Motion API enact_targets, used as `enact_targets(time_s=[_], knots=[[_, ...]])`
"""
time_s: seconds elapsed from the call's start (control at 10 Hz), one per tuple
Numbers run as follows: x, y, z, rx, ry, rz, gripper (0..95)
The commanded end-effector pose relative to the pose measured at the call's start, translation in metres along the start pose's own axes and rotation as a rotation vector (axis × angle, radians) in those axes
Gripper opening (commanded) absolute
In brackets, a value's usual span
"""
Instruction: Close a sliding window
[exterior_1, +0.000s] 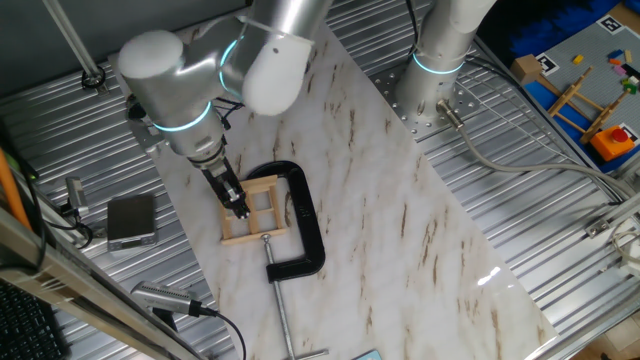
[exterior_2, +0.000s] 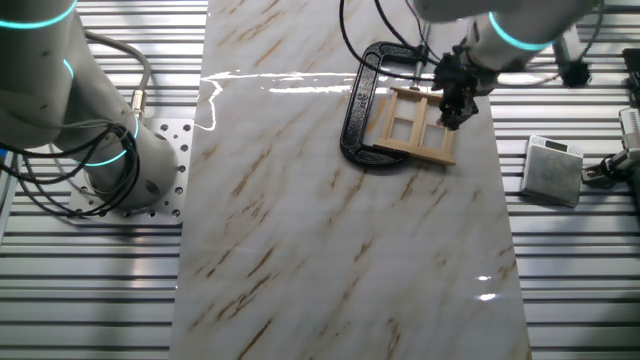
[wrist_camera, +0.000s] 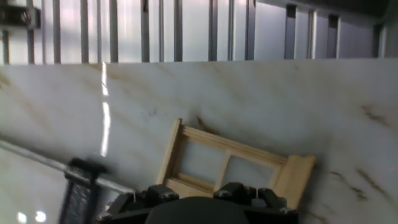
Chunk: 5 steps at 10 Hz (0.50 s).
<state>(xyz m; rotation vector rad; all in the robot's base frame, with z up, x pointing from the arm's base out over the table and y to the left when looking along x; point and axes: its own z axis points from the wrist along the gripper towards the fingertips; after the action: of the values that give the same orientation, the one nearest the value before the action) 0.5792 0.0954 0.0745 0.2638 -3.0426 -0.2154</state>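
The sliding window is a small pale-wood frame with crossbars, lying flat on the marble board. A black C-clamp holds its far side. My gripper points down onto the window's left part, with its tips above the wood and the fingers together on nothing. In the other fixed view the gripper is at the window's right edge, with the clamp on the left. In the hand view the window lies just beyond my gripper, and the fingertips are hidden.
A grey metal box sits on the ribbed table left of the board, and shows in the other fixed view. A second arm's base stands at the back. A wooden stick frame with an orange block is far right. The clamp's screw rod runs toward the front.
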Motion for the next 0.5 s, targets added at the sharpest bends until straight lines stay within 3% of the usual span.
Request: enact_targets(time_s=[0.1, 0.5], knots=[[0.0145, -0.0156, -0.0168, 0.085, 0.01, -0.117, 0.0], [0.0145, -0.0156, -0.0168, 0.085, 0.038, -0.071, 0.0]])
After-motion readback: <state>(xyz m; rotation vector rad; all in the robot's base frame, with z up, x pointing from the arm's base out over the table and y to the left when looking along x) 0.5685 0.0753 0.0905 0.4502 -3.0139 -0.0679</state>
